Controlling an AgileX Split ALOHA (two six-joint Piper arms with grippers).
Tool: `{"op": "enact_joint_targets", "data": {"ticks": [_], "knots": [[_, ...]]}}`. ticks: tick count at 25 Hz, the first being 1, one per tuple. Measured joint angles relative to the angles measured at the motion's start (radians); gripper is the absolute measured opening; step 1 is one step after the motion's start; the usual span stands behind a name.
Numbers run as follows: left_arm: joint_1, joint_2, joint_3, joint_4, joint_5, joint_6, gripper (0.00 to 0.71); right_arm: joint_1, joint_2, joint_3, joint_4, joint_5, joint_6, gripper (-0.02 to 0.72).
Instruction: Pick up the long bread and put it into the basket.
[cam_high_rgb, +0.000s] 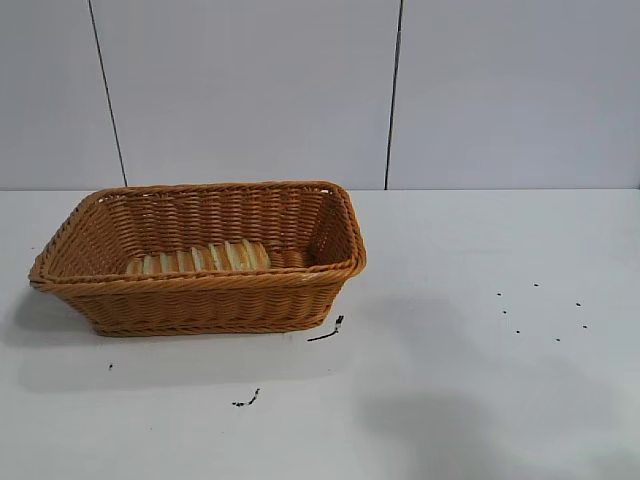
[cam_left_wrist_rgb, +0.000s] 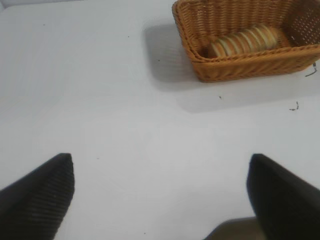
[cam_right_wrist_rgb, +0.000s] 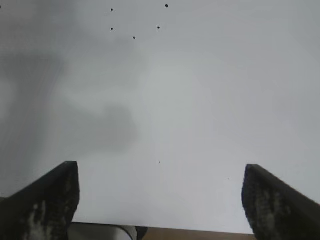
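Note:
The long bread, striped pale tan and orange-brown, lies inside the wicker basket at the table's left in the exterior view. Both show in the left wrist view too: the bread rests on the floor of the basket. My left gripper is open and empty above bare table, well away from the basket. My right gripper is open and empty above bare table near the table's edge. Neither arm shows in the exterior view.
The white table carries small dark specks at the right and two dark scraps in front of the basket. A pale panelled wall stands behind. The table edge shows in the right wrist view.

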Motion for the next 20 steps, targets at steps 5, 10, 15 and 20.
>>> {"op": "enact_joint_targets", "data": {"ticks": [5, 10, 15, 20], "knots": [[0.000, 0.000, 0.000, 0.000, 0.000, 0.000, 0.696, 0.033, -0.097, 0.004, -0.005, -0.004, 0.004, 0.609], [0.000, 0.000, 0.000, 0.000, 0.000, 0.000, 0.696, 0.053, -0.213, 0.004, -0.008, -0.006, 0.004, 0.609], [0.000, 0.000, 0.000, 0.000, 0.000, 0.000, 0.696, 0.058, -0.352, 0.004, -0.017, -0.005, 0.009, 0.609], [0.000, 0.000, 0.000, 0.000, 0.000, 0.000, 0.696, 0.058, -0.357, 0.008, -0.022, -0.006, 0.015, 0.609]]}}
